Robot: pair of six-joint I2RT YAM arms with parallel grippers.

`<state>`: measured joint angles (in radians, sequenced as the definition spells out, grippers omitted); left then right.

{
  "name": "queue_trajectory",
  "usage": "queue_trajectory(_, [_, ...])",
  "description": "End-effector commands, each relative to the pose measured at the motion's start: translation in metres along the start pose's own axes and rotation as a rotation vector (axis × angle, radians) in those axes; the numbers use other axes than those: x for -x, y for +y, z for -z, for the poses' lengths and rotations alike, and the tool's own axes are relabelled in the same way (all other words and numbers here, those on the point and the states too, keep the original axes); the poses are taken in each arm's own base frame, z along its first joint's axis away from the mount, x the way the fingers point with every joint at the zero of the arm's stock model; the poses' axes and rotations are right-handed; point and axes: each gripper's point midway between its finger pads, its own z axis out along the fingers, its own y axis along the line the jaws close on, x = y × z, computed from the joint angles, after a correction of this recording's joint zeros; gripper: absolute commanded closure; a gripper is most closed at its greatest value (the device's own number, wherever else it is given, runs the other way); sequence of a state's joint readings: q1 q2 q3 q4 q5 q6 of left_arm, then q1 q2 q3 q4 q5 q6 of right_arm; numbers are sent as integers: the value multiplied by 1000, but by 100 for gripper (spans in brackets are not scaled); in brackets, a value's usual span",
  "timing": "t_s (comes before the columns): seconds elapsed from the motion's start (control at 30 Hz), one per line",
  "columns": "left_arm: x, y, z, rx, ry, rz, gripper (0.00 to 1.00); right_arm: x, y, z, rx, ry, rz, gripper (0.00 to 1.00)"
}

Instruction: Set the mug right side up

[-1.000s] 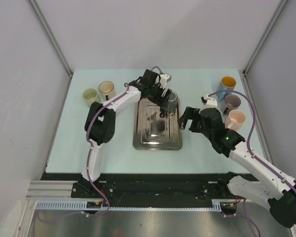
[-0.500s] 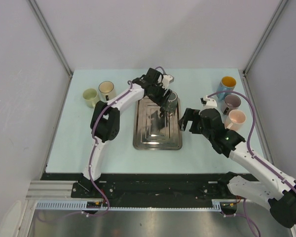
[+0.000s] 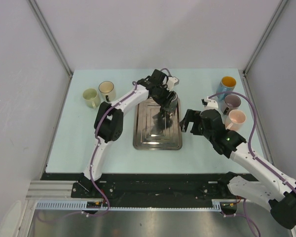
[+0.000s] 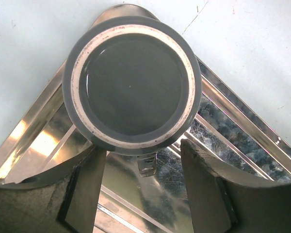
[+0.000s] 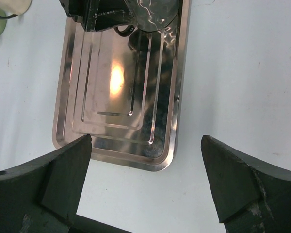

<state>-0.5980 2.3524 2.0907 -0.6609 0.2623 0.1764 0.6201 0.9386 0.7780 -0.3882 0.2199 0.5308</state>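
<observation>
A dark grey mug (image 3: 170, 102) stands upside down in the far right corner of the metal tray (image 3: 155, 140). The left wrist view looks down on the mug's base (image 4: 131, 85), with a pale unglazed ring round it. Its handle (image 4: 147, 164) points toward my left gripper (image 4: 142, 167). That gripper (image 3: 164, 107) is open, one finger on each side of the handle, with a gap on both sides. My right gripper (image 3: 187, 119) hangs wide open right of the tray, holding nothing. In the right wrist view it (image 5: 146, 145) points toward the tray's near right corner (image 5: 167, 158).
A green mug (image 3: 90, 95) and a cream mug (image 3: 107, 89) stand upright at the far left. A blue mug with yellow inside (image 3: 228, 83), a dark purple one (image 3: 232, 102) and a pink one (image 3: 236, 118) stand at the right, close to my right arm.
The left gripper's fingers have narrowed around the mug's handle, and the left wrist has shifted slightly right. The mug and the right arm have not moved.
</observation>
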Motion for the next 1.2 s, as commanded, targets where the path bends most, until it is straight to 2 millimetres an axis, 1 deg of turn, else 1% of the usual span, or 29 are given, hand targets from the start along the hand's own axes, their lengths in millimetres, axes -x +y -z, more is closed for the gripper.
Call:
queue_trajectory(0.0, [20, -5, 0, -13, -46, -122, 34, 10, 3, 3, -5, -30, -18, 0])
queue_trajectory(0.17, [17, -7, -3, -19, -37, -119, 39, 9, 1, 3, -13, -27, -16, 0])
queue_trajectory(0.27, [18, -8, -2, -21, -41, -120, 45, 9, 1, 4, -14, -27, -16, 0])
queue_trajectory(0.3, [18, -7, -2, -22, -40, -118, 49, 9, 1, 4, -15, -28, -17, 0])
queue_trajectory(0.4, [18, -7, -1, -22, -40, -121, 57, 9, 1, 4, -13, -29, -19, 0])
queue_trajectory(0.57, [15, -11, -2, -31, -33, -123, 60, 9, 1, 6, -14, -24, -26, 0])
queue_trajectory(0.67, [12, -14, -3, -30, -24, -127, 67, 8, 0, 6, -17, -25, -29, 0])
queue_trajectory(0.7, [11, -15, -4, -32, -20, -128, 74, 8, 0, 6, -18, -23, -31, 0])
queue_trajectory(0.77, [9, -18, -3, -32, -15, -129, 83, 8, 0, 6, -16, -22, -31, 0])
queue_trajectory(0.8, [9, -18, -1, -29, -15, -128, 94, 8, 2, 7, -10, -22, -33, 0])
queue_trajectory(0.83, [12, -20, 3, -28, -20, -129, 99, 8, 1, 7, -13, -23, -34, 1])
queue_trajectory(0.93, [10, -24, 8, -29, -17, -128, 100, 9, 3, 7, -4, -28, -36, 1])
queue_trajectory(1.03, [10, -26, 19, -22, -22, -121, 100, 11, 5, 9, 8, -35, -40, 1])
queue_trajectory(1.07, [11, -27, 25, -17, -29, -112, 100, 12, 6, 9, 9, -36, -42, 1])
queue_trajectory(1.13, [12, -28, 31, -12, -33, -103, 100, 12, 7, 10, 15, -39, -39, 1])
queue_trajectory(1.17, [9, -29, 33, -12, -28, -88, 100, 12, 7, 11, 14, -41, -39, 1])
